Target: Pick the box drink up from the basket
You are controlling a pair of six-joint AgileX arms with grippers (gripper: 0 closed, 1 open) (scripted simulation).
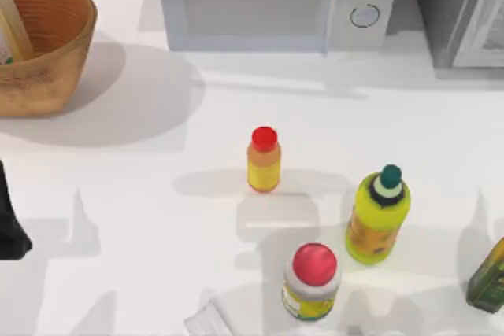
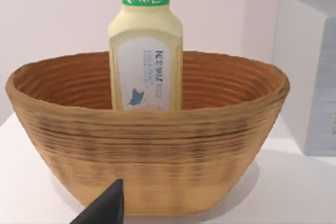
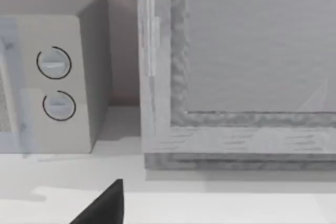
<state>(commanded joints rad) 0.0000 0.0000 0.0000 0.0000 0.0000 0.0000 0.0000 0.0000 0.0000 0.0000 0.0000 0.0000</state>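
**Ahead of the left jaws: carton waiting in basket**

Beyond the left gripper (image 2: 107, 205), whose jaw opening I cannot tell, the tall cream box drink (image 2: 146, 51) stands upright inside the round tan wicker basket (image 2: 152, 150). Approach stage; next, rise over the rim and close in.

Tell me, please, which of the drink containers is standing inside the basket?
The box drink, cream with a green band, stands upright inside the basket. The other bottles stand out on the table.

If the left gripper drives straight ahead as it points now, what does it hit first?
Most likely the basket: its near wall lies ahead of the left gripper's finger. The box drink stands behind that wall, inside.
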